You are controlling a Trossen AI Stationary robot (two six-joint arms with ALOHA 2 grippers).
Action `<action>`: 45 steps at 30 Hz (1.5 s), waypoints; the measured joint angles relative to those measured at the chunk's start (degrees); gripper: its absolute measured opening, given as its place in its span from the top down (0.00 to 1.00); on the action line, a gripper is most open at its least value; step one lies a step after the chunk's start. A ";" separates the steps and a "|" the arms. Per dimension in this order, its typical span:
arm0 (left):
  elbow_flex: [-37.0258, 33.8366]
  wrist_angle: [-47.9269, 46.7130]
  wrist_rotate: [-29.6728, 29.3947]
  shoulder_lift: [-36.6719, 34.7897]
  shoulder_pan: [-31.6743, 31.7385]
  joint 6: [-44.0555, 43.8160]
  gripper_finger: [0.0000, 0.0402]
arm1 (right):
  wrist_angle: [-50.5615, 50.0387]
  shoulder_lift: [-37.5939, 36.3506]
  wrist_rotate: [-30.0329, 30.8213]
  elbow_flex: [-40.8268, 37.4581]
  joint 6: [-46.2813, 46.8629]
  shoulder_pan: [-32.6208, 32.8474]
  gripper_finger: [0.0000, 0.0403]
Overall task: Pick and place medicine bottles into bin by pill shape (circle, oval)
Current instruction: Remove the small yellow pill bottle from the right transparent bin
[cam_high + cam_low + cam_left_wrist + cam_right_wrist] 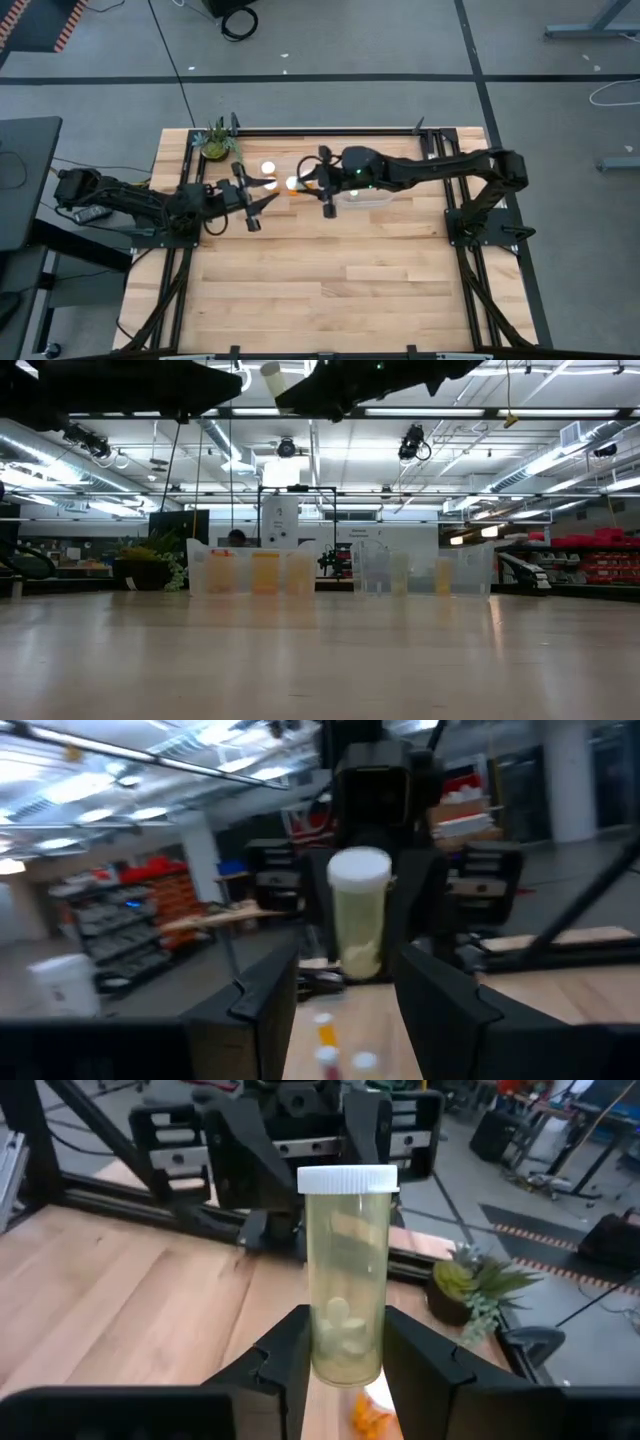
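Observation:
My right gripper [345, 1365] is shut on a pale bottle [346, 1270] with a white cap and light pills inside, high above the table near the far middle [292, 184]. It also shows at the top of the low view [270, 375]. My left gripper [350, 1010] is open and empty just left of it [255, 205], facing the bottle [358, 910]. Other white-capped bottles [270, 175] stand in a clear bin [250, 572] by the far edge. A second clear bin [420, 570] stands to its right. My right gripper pinches the bottle's lower body [345, 1345] between its two fingers, one on each side. The fingers come roughly level from the table's right. The bottle stands about upright, cap up, lifted clear of the table and bins.
A small potted plant [215, 140] stands at the far left corner. The clear right bin [375, 197] lies under my right arm. The near half of the wooden table [330, 290] is bare. Shelving and lights of the room show beyond the far edge.

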 joint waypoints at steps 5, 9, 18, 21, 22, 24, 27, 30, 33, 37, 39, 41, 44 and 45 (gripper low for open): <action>0.00 -1.78 1.51 0.01 0.28 -1.32 0.57 | 3.14 2.22 0.68 0.01 -0.52 0.57 0.70; 0.00 -2.09 2.98 0.02 0.23 -1.42 0.54 | 4.73 2.40 0.81 0.00 -0.54 1.23 0.70; 0.00 -2.01 7.41 0.04 0.23 -2.89 0.40 | 10.46 3.85 0.79 -0.97 -2.31 4.27 0.70; 0.00 -1.95 7.45 0.16 0.23 -2.83 0.39 | 15.61 4.36 1.38 -3.24 -2.71 4.60 0.70; 0.01 -1.64 7.48 0.66 0.23 -2.68 0.40 | 16.73 4.77 1.63 -3.49 -2.77 4.60 0.70; -0.05 -2.24 7.52 1.02 0.23 -2.51 0.41 | 17.92 5.25 1.92 -3.64 -2.77 4.35 0.70; 0.31 -0.46 7.52 3.14 0.23 -2.45 0.42 | 19.44 6.14 1.97 -3.67 -2.72 3.95 0.70; 1.28 0.22 7.52 5.66 0.23 -2.07 0.42 | 19.99 7.29 2.34 -3.76 -2.75 3.97 0.70; 2.71 0.33 7.52 8.08 0.23 -0.73 0.42 | 19.97 7.30 2.26 -3.80 -2.75 4.01 0.70; 4.93 0.28 7.48 11.07 0.23 -0.41 0.42 | 19.93 7.21 2.12 -3.76 -2.75 4.01 0.70; 5.55 0.56 7.26 12.21 0.23 -0.29 0.43 | 19.57 7.17 2.12 -3.76 -2.75 4.01 0.70; 5.66 0.55 7.06 12.70 0.23 -0.28 0.43 | 19.26 7.17 2.10 -3.83 -2.75 3.98 0.70; 5.69 0.50 7.11 12.70 0.23 -0.61 0.44 | 19.32 7.17 2.12 -3.85 -2.71 4.05 0.70; 5.70 0.47 7.13 12.61 0.23 -0.71 0.45 | 19.31 7.15 2.12 -3.85 -2.71 4.09 0.70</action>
